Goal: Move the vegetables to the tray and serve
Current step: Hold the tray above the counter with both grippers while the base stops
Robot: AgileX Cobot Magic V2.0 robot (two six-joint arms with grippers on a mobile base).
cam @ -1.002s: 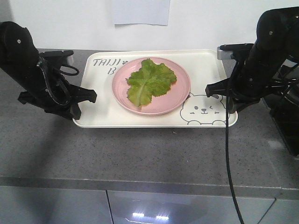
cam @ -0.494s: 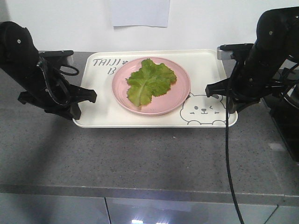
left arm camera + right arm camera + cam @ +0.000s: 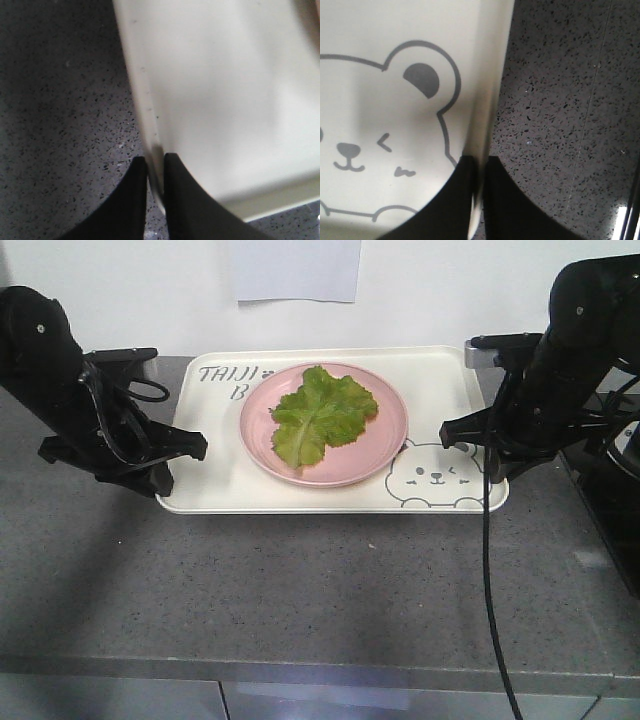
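Now both pinch tray [image 3: 440, 390] rim: left end effector [image 3: 155, 172] at 9 o'clock, right end effector [image 3: 479, 175] at 3. Uneven lift probably slides plate [image 3: 262, 440], lettuce [image 3: 322, 412] onto desk [image 3: 330, 580].

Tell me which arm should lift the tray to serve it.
Neither alone: both. The left gripper is shut on the tray rim, the right gripper on the opposite rim beside the bear, so lifting together likely keeps the plate level.

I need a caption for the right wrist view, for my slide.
Right end effector shut on the rim of the cream bear-print tray held above a speckled grey countertop.
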